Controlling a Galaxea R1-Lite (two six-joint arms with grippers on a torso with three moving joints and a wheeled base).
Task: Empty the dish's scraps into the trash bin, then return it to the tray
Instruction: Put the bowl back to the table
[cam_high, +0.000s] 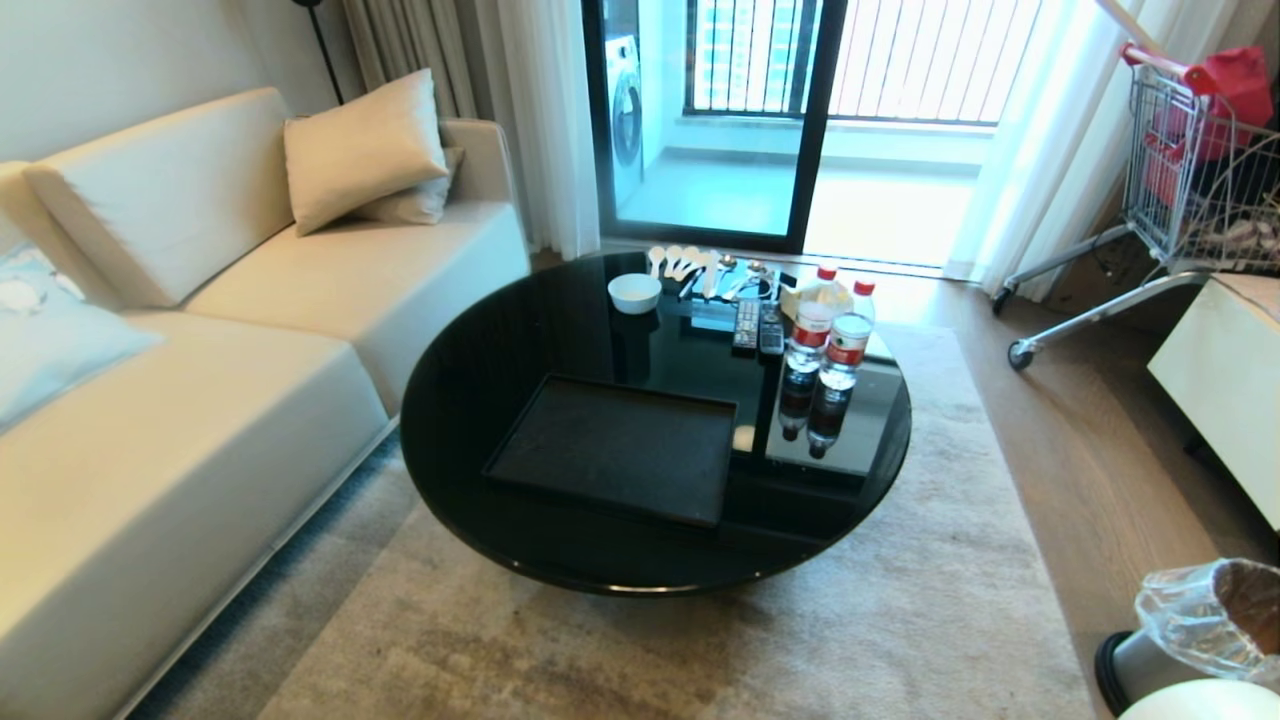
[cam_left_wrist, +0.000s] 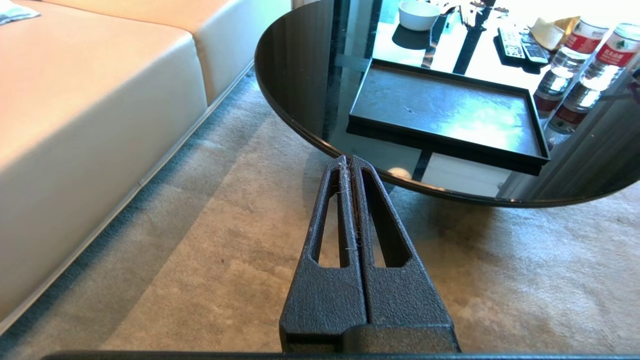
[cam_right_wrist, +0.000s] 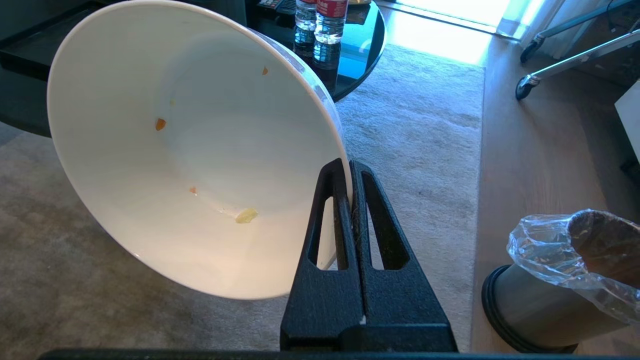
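Dish (cam_right_wrist: 195, 150) clamped by its rim in the closed right gripper (cam_right_wrist: 350, 172), tilted over the rug, a few scraps (cam_right_wrist: 246, 215) clinging inside. Trash bin (cam_right_wrist: 555, 295) nearby. Tray (cam_high: 620, 447) at the table's (cam_high: 480, 370) near edge. Left gripper (cam_left_wrist: 349, 162) closed, holding nothing.

White glossy dish (cam_right_wrist: 200, 150) tipped on edge above the rug, rim pinched in the right gripper (cam_right_wrist: 351, 172), only a few orange and pale scraps (cam_right_wrist: 246, 215) clinging inside. Matte-black tray (cam_high: 620, 447) flat and bare near the table's front edge. Brushed-metal trash bin (cam_right_wrist: 540, 305), clear liner over the rim, on the floor beside the rug.
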